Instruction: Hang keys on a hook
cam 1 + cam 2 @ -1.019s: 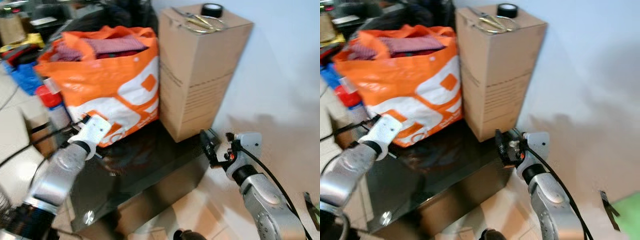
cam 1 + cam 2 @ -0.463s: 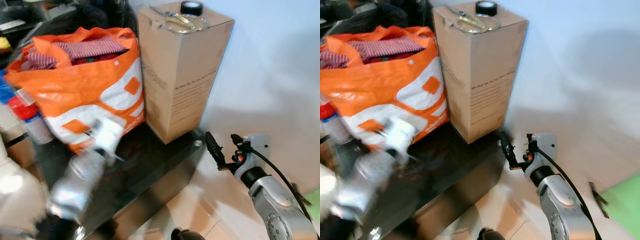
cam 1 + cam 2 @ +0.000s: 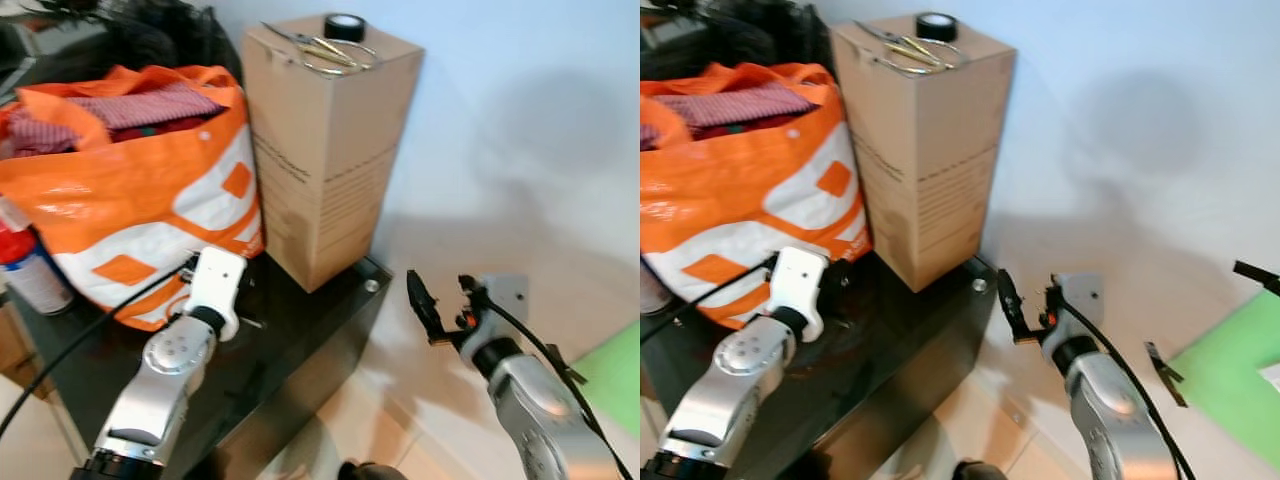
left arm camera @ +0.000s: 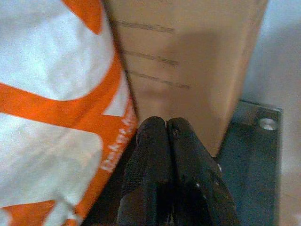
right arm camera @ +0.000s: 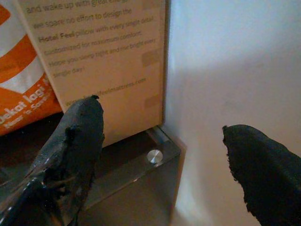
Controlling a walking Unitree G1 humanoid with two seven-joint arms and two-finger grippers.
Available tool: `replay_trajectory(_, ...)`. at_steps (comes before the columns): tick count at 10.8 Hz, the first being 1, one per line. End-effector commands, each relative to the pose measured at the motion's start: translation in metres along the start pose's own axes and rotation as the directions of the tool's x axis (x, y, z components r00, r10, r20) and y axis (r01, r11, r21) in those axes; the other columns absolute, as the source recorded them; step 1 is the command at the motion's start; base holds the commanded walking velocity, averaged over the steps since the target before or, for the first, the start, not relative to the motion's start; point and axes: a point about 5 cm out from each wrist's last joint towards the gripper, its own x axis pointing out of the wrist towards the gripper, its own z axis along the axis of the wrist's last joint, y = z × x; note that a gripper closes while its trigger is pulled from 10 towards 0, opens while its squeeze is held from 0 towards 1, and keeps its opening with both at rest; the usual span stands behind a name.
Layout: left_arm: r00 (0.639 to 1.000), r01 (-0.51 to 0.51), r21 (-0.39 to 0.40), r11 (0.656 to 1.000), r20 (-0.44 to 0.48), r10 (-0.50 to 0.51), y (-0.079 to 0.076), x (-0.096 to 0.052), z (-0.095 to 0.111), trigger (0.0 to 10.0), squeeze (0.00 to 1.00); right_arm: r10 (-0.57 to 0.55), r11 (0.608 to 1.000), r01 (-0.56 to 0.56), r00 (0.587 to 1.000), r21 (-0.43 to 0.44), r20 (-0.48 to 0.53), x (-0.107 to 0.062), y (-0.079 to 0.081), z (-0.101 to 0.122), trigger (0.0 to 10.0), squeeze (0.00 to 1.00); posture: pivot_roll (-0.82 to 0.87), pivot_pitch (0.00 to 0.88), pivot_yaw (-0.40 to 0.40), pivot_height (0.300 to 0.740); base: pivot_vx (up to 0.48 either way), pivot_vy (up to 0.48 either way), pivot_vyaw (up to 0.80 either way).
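My left gripper is shut with nothing between its fingers. It hovers low over the black glass table and points at the gap between the orange bag and the tall cardboard box. My right gripper is open wide and empty. It hangs just off the table's right corner, near the white wall, with one black finger toward the table edge. A pair of gold-handled scissors and a black tape roll lie on top of the box.
The orange bag is stuffed with red cloth and stands at the left of the table against the box. A red-capped can stands further left. A green board is at the right, against the white wall.
The whole view has swung to the right, so the box and bag sit further left in frame. My left arm, blurred half a second ago, is now steady beside the bag. The right gripper stays open.
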Motion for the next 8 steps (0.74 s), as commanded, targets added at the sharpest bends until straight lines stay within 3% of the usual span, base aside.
replay_trajectory(1, 1.0, -0.017, 0.012, 1.0, 0.01, 0.016, 0.0037, 0.0019, 0.0033, 10.0, 0.0, -0.035, 0.999, 0.035, 0.999, -0.01, 0.004, 0.0029, -0.0048, 0.0005, 10.0, 0.0, -0.07, 0.0, -0.006, 0.74, 0.0, 0.0, 0.0)
replay_trajectory(4, 1.0, -0.018, 0.045, 0.999, 0.012, 0.018, 0.0055, 0.0048, 0.0048, 10.0, 0.0, -0.052, 0.999, 0.052, 0.999, -0.016, 0.016, 0.0075, -0.005, 0.002, 10.0, 0.0, -0.07, 0.0, 0.004, 0.74, 0.0, 0.0, 0.0)
replay_trajectory(8, 1.0, -0.018, 0.047, 0.999, 0.019, 0.017, 0.005, 0.0088, 0.0068, 10.0, 0.0, -0.063, 0.998, 0.064, 0.998, -0.024, 0.029, 0.0122, -0.0075, 0.0041, 10.0, 0.0, -0.07, 0.0, 0.011, 0.74, -0.24, 0.0, 0.0)
